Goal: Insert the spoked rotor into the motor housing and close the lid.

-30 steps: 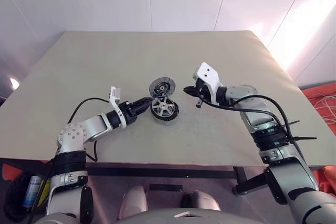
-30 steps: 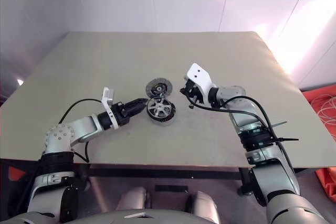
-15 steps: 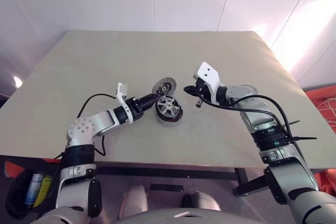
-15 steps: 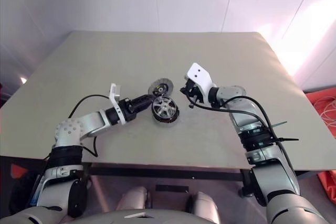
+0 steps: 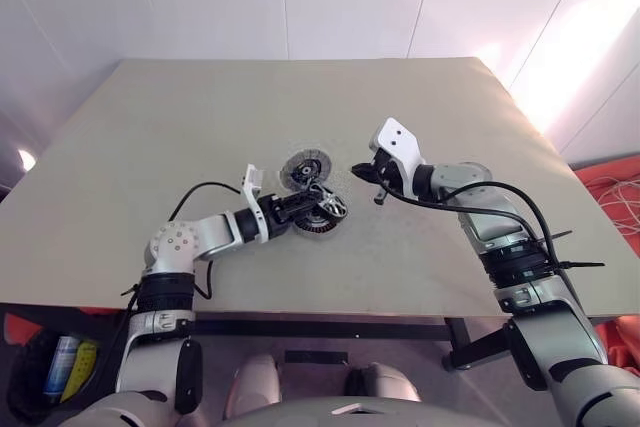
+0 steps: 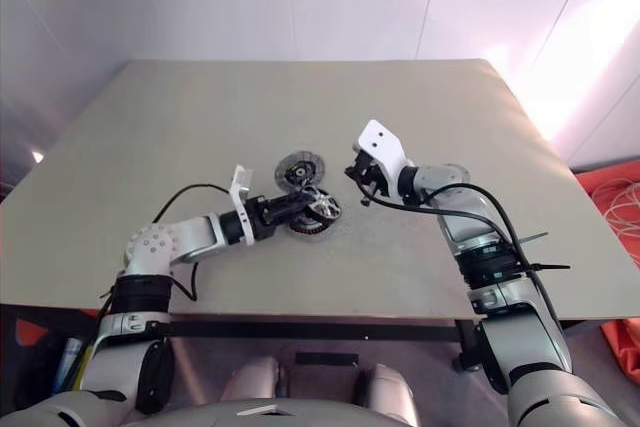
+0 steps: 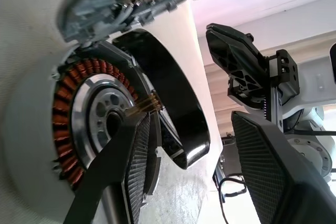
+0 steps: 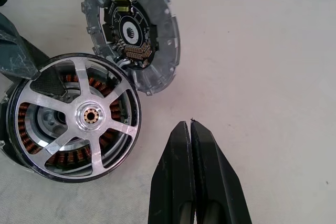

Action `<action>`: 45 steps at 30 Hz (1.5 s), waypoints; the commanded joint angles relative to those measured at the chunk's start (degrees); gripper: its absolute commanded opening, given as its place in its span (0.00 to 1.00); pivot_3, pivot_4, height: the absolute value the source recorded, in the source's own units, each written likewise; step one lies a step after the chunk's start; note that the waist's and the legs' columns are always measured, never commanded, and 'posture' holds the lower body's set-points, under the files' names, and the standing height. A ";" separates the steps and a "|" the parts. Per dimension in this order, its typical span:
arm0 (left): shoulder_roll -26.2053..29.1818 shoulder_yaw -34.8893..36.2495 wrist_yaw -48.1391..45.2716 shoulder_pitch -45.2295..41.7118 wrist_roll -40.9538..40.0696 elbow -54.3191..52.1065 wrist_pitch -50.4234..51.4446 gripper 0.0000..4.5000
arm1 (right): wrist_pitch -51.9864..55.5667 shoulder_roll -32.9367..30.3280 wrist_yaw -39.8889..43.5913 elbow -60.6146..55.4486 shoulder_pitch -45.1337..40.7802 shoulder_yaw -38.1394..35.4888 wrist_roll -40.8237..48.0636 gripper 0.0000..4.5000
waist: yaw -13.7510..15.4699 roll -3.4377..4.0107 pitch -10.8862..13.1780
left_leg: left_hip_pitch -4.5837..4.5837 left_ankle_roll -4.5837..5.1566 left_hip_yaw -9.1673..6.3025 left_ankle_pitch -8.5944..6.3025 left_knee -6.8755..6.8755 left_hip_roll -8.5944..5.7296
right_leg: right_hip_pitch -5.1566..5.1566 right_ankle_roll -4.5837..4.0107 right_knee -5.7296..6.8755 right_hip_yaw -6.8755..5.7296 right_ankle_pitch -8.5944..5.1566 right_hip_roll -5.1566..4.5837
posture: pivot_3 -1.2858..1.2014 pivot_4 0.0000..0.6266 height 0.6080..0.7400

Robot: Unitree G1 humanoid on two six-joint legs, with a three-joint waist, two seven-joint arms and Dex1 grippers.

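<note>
The spoked rotor [image 8: 73, 116], a black ring with silver spokes and hub and copper coils showing through it, sits tilted on the grey motor housing [image 7: 26, 145] at the table's middle. The lid [image 5: 303, 169] lies open just behind it, dark slotted face up, joined at the edge. My left gripper [image 5: 312, 201] is open. Its fingers straddle the rotor's raised rim [image 7: 178, 103], one finger [image 7: 136, 166] wedged between rotor and housing, the other outside with a gap. My right gripper [image 8: 188, 125] is shut and empty, hovering just right of the rotor and lid.
The beige table [image 5: 200, 127] holds nothing else near the parts. Bare surface lies all around them, up to the front edge near the arms.
My left gripper has slid right, from the rotor's left edge to astride its rim. The rotor has tipped up on that side. The right arm has stayed still.
</note>
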 commanded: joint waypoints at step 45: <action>8.30 13.76 1.04 5.77 -6.78 -9.71 -5.44 0.59 | 4.53 2.95 4.46 -10.76 3.02 3.78 3.38 0.00 | -0.03 0.00 0.00 | 0.09 -0.03 -0.01 -0.06 0.00 0.02 | 0.06 0.00 -0.01 0.00 0.00 0.01 | 0.52 0.00 1.00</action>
